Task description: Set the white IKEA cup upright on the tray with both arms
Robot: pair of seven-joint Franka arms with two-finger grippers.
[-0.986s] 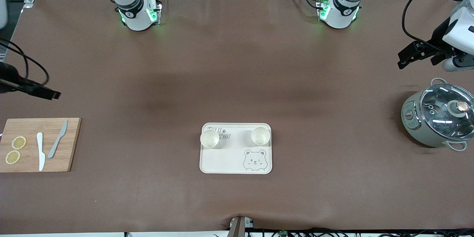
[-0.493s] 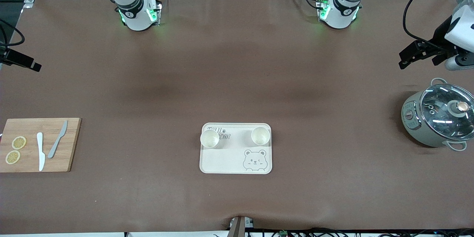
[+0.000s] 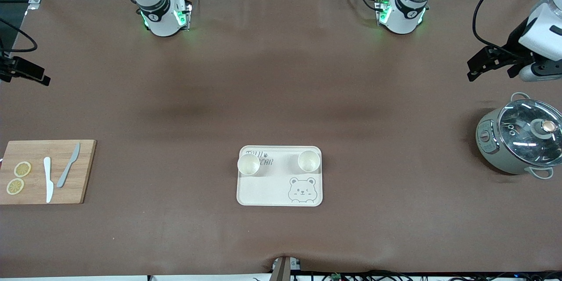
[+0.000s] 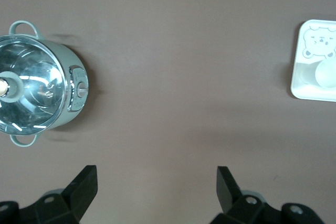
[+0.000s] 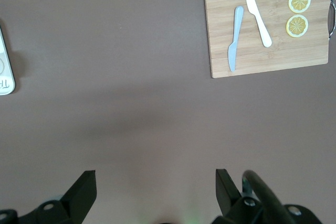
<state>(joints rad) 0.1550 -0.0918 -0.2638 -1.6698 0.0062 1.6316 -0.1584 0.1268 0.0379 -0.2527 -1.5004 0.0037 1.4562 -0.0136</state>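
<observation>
Two cups [image 3: 249,164] [image 3: 308,160] stand upright on the tray [image 3: 272,193], lower centre. Both grippers [image 3: 482,64] [image 3: 31,73], jaws released, hover at the frame's side edges over bare brown surface [image 3: 281,96].

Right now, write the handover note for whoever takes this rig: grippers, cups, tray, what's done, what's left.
Left gripper: open, empty, up over bare table at the left arm's end, near the lidded pot.
Right gripper: open, empty, up over bare table at the right arm's end, with the cutting board nearer the front camera.
Tray: mid-table. Two white cups stand upright on it, side by side: one toward the right arm's end, one toward the left arm's.
Done: both cups placed, upright, released.
Left: nothing visible to place; both arms wait clear of the tray.
</observation>
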